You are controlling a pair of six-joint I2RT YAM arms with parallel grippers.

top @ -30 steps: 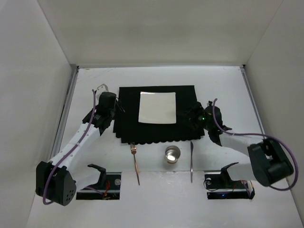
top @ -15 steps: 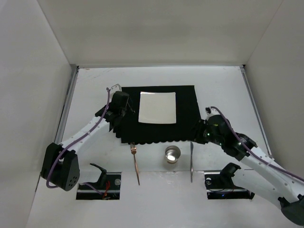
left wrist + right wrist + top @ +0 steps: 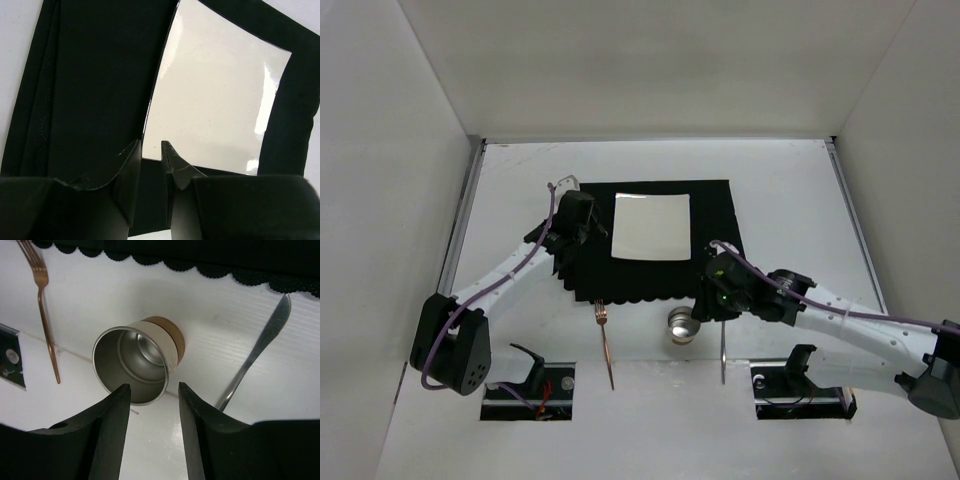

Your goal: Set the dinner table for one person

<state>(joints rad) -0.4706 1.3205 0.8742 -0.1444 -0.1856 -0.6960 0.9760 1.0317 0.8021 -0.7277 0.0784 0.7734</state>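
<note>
The white dinner table [image 3: 790,190] holds a black scallop-edged placemat [image 3: 710,210] with a square white plate [image 3: 651,226] on it. A copper fork [image 3: 606,340], a metal cup [image 3: 682,325] and a silver knife [image 3: 723,340] lie near the front edge. My left gripper [image 3: 588,232] hovers over the placemat at the plate's left side. In the left wrist view, my left gripper [image 3: 151,147] is narrowly open and empty over the plate's corner [image 3: 215,95]. My right gripper [image 3: 703,305] is open just right of the cup. In the right wrist view, my right gripper [image 3: 154,390] has the cup [image 3: 137,365] right ahead of its tips.
White walls enclose the table, with metal rails [image 3: 460,240] along its sides. The arm bases and their black mounts [image 3: 525,385] sit at the near edge. In the right wrist view the fork [image 3: 45,315] lies left of the cup and the knife [image 3: 255,352] right of it.
My right gripper swung toward the near edge, from the placemat's right edge to the cup. My left gripper moved right from the placemat's left edge toward the plate.
</note>
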